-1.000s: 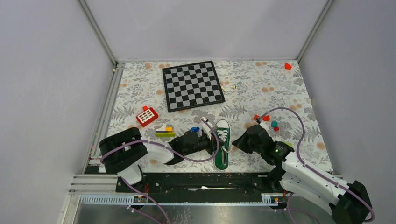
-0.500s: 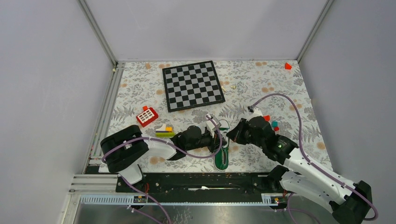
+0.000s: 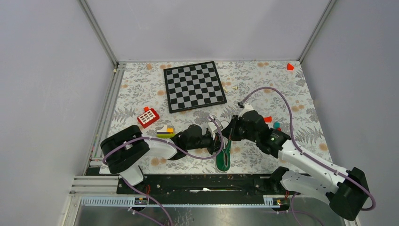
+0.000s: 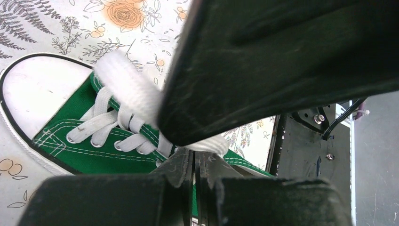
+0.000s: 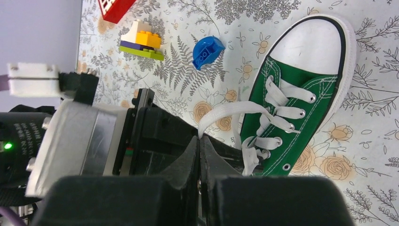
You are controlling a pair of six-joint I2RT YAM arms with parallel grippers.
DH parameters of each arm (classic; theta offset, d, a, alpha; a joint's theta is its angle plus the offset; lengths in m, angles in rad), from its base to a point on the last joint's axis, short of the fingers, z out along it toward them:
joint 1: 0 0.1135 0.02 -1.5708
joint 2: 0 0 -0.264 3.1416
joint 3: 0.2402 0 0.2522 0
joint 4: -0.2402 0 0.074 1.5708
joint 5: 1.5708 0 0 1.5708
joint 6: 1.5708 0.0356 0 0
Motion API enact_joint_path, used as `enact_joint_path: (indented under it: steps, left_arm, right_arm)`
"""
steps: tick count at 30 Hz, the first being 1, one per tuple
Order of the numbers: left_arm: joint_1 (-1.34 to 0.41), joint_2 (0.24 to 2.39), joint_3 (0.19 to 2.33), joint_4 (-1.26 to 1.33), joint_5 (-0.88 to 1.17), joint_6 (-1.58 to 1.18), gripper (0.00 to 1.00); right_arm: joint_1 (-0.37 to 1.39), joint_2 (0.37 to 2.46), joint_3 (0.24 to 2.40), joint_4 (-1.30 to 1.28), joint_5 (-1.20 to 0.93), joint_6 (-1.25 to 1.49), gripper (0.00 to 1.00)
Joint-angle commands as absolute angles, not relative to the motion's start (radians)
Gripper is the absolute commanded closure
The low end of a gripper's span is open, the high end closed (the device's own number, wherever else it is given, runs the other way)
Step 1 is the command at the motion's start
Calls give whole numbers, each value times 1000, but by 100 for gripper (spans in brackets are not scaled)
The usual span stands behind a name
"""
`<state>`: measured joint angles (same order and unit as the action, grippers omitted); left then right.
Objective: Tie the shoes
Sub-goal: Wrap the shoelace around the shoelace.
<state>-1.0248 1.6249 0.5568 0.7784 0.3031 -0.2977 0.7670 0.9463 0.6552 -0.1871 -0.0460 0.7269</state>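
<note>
The green shoe (image 3: 224, 159) lies near the table's front edge, toe pointing away. Only its heel half shows from above, because both wrists meet over its laced front. My left gripper (image 4: 194, 157) is shut on a white lace (image 4: 210, 144) just over the eyelets. The white toe cap (image 4: 37, 89) shows at the left of that view. My right gripper (image 5: 199, 140) is shut on the other lace end (image 5: 225, 111), which curves slack over the shoe (image 5: 306, 101) from its left. From above, the left gripper (image 3: 217, 137) and the right gripper (image 3: 229, 134) are almost touching.
A chessboard (image 3: 194, 86) lies at the back centre. A red toy (image 3: 148, 117) and a stacked brick pile (image 3: 165, 131) sit to the left of the shoe. Small coloured blocks (image 3: 273, 123) lie to the right and a red block (image 3: 290, 66) sits in the far right corner. A blue piece (image 5: 208, 51) lies beside the toe.
My right arm has swung left and away from its base, over the shoe's front, with its lace. The left gripper has barely moved. Both stay shut.
</note>
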Motion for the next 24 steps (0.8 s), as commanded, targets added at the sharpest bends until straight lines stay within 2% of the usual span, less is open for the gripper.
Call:
enact_joint_path:
  steps: [1,10,24]
  left_arm:
    - [-1019,1598,578,767,371,-262,100]
    - [-1015,1573,565,780,381,-222,100]
    - [-1015,1555,547,839,375,-199,100]
  right_arm:
    - [777,997,716,-151,-31,685,100]
    - [766,1083,757,-215,27,642,100]
    - [678,1165,788,-288,-98,610,100]
